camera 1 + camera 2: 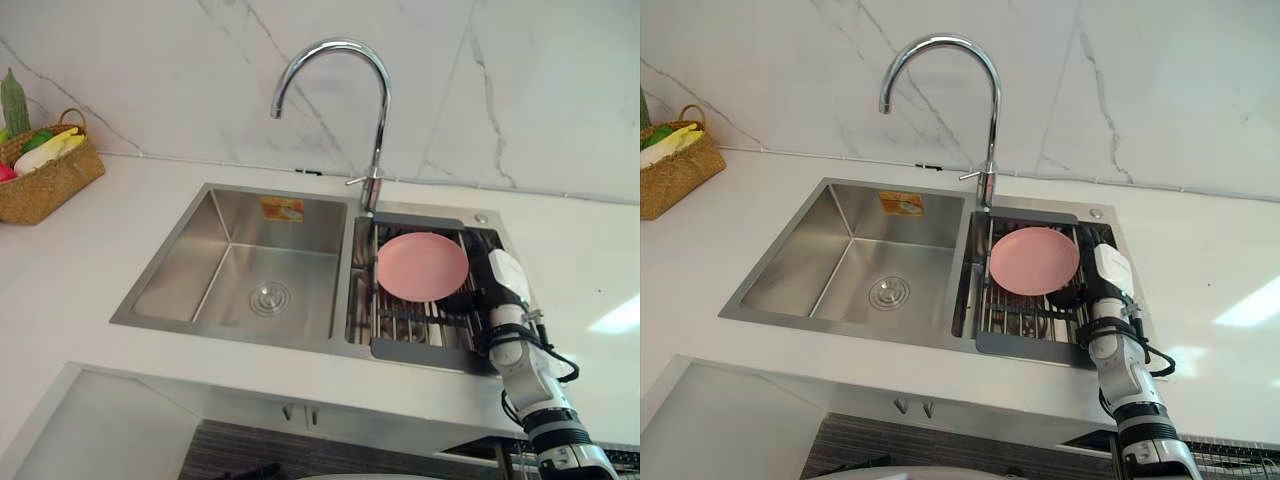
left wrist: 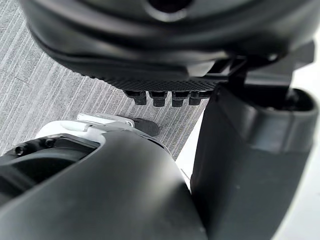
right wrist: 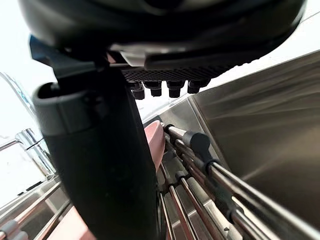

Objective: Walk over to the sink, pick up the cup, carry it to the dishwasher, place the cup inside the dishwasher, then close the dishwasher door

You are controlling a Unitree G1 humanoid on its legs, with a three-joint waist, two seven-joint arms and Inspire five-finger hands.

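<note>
A white countertop (image 1: 90, 260) holds a 2-basin steel sink (image 1: 230, 225) with a curved faucet (image 1: 378, 110) behind it, a woven basket (image 1: 50, 185) well to the sink's left, and a wire rack (image 1: 420, 320) with 1 pink plate (image 1: 422, 265) in the sink's right basin. The right hand (image 1: 505, 275) reaches into that basin just right of the plate, fingers (image 3: 172, 89) loose and grasping nothing; I cannot tell where the cup is. The left hand (image 2: 165, 80) hangs relaxed and empty, away from the sink, over grey striped floor (image 2: 50, 100).

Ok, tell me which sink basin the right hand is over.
The right basin, with the wire rack and pink plate beside the right hand; the left basin holds just a drain.
</note>
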